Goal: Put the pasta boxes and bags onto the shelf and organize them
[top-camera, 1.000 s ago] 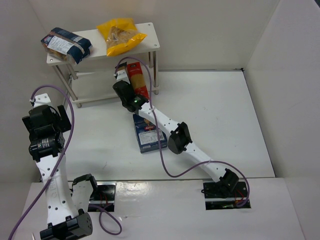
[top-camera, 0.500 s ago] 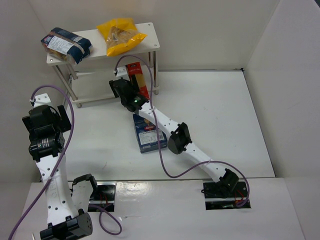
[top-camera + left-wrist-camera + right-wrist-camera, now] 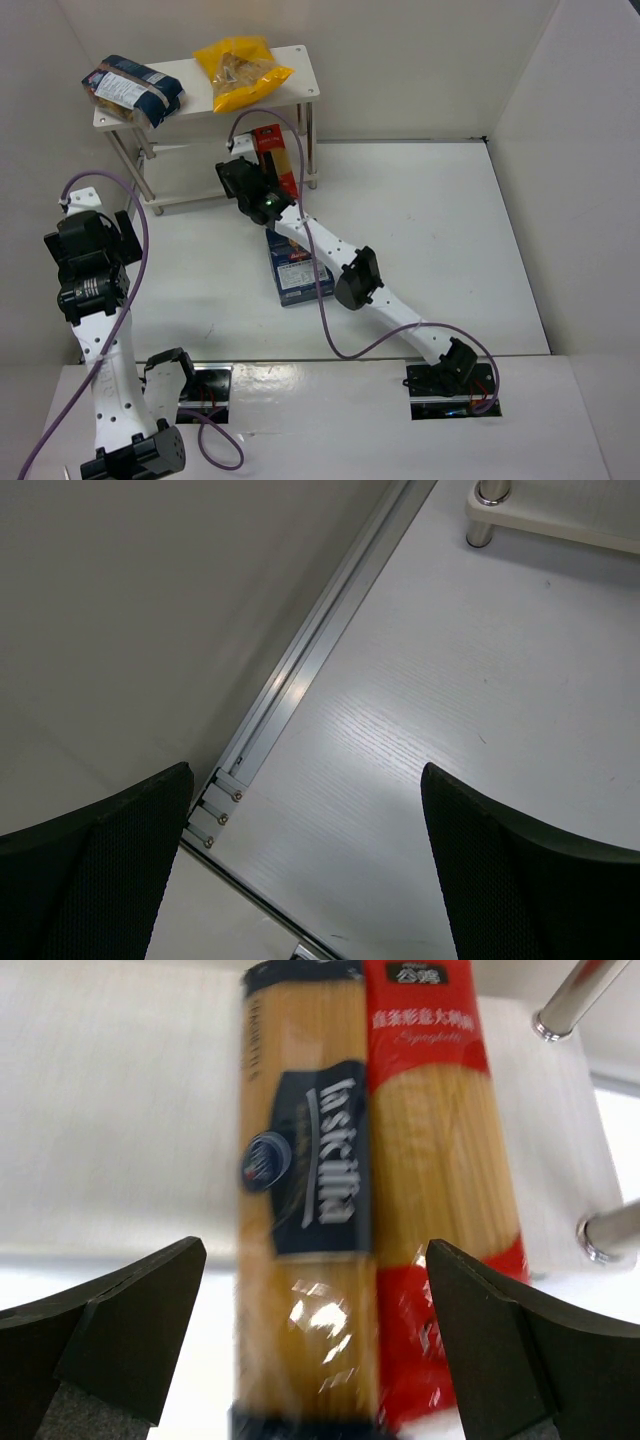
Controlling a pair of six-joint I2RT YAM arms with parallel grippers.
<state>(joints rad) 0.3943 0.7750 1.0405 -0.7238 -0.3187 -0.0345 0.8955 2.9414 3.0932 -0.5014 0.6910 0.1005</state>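
Observation:
The shelf (image 3: 300, 62) stands at the back left. On its top board lie a dark blue bag (image 3: 130, 90) and a yellow bag (image 3: 238, 72). Two spaghetti packs lie side by side on the lower board (image 3: 120, 1110): an amber one with a dark blue label (image 3: 305, 1190) and a red one (image 3: 440, 1160) (image 3: 274, 158). My right gripper (image 3: 315, 1360) (image 3: 243, 172) hovers open over the packs' near ends, its fingers apart from them. A dark blue box (image 3: 298, 270) lies on the table under the right arm. Over the table at the left, my left gripper (image 3: 305, 870) (image 3: 98, 222) is open and empty.
White walls enclose the table on the left, back and right. An aluminium rail (image 3: 300, 680) runs along the left wall's foot. A shelf foot (image 3: 485, 510) stands ahead of the left gripper. Silver shelf legs (image 3: 580, 995) rise just right of the red pack.
The right gripper's jaws have spread from nearly shut to wide open, letting go of the amber spaghetti pack, and it has risen slightly. The left arm has not moved.

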